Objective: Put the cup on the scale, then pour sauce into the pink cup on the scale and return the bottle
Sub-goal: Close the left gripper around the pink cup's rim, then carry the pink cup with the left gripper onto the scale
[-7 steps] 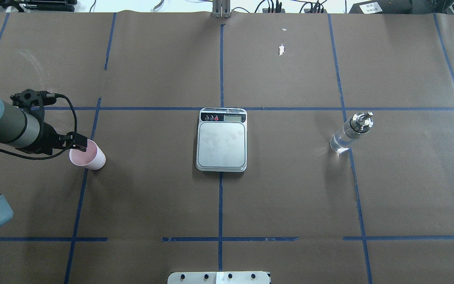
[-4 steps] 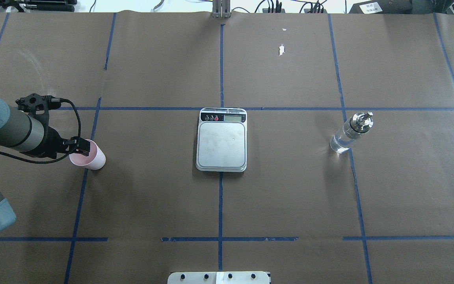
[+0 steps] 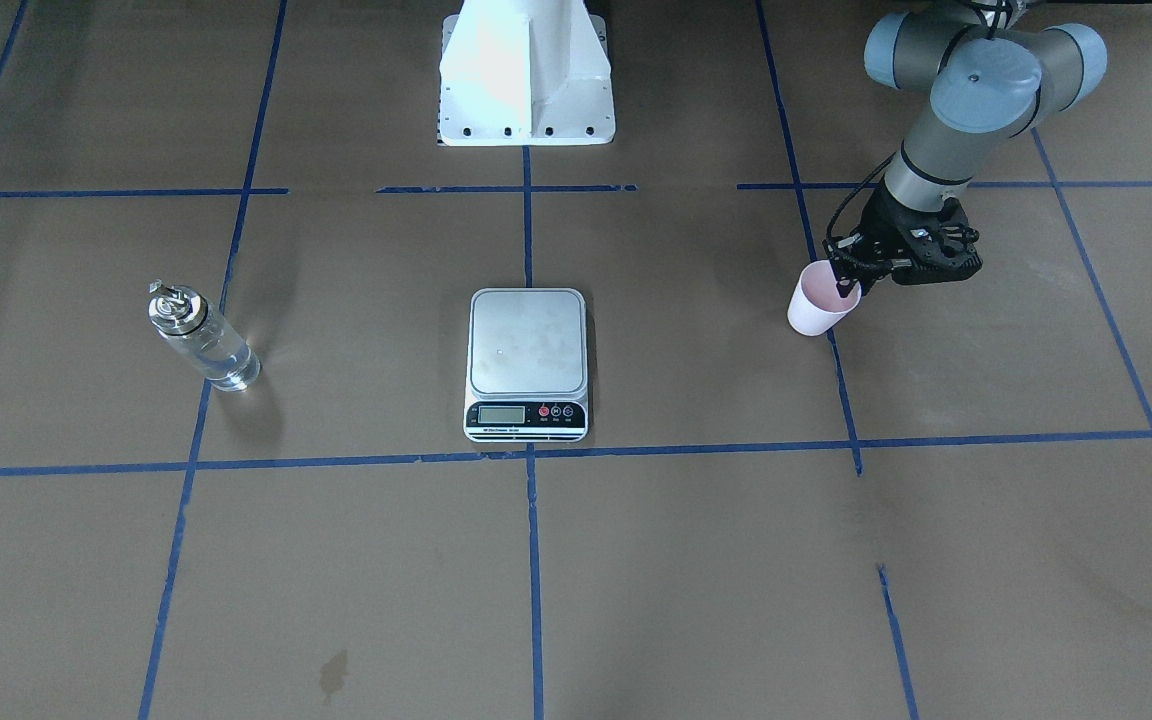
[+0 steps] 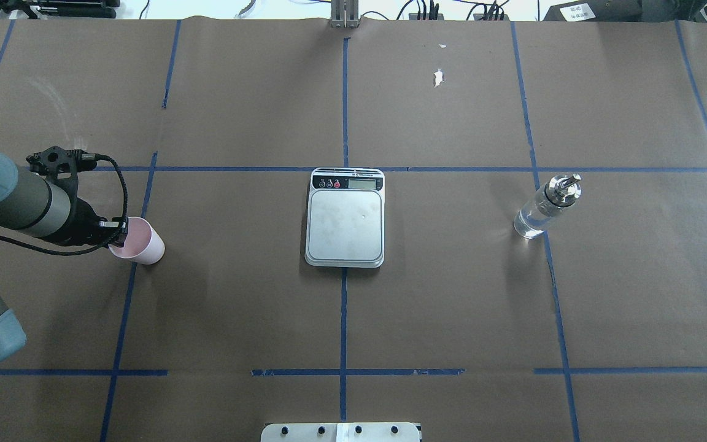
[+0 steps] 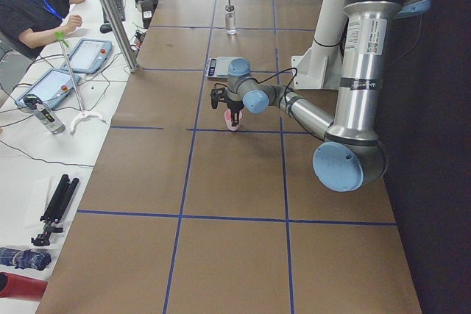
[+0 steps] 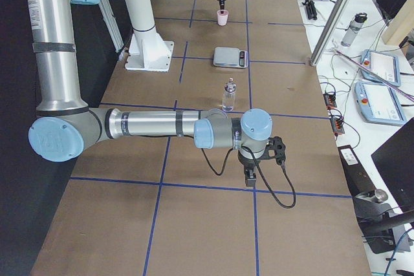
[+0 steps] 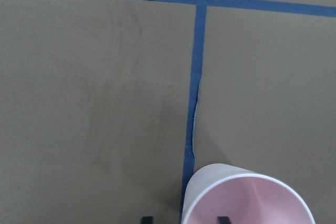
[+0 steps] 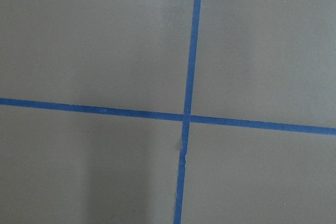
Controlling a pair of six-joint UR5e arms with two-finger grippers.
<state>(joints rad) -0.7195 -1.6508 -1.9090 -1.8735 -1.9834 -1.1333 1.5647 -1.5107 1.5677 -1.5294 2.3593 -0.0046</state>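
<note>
The cup (image 4: 140, 244) stands on the bench (image 4: 452, 307), well to the left of the bare scale (image 4: 345, 221). Within the last second the left gripper (image 3: 844, 284) has sunk, and its jaws are now closing on the cup's wall (one inside, one outside), so the grasp is underway. The bottle (image 4: 540, 212) waits far off to the right. I cannot tell whether the right gripper (image 6: 250, 176) is open or closed. The scale's lettering is too small to read.

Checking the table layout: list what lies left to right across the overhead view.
cup → scale → bottle
</note>
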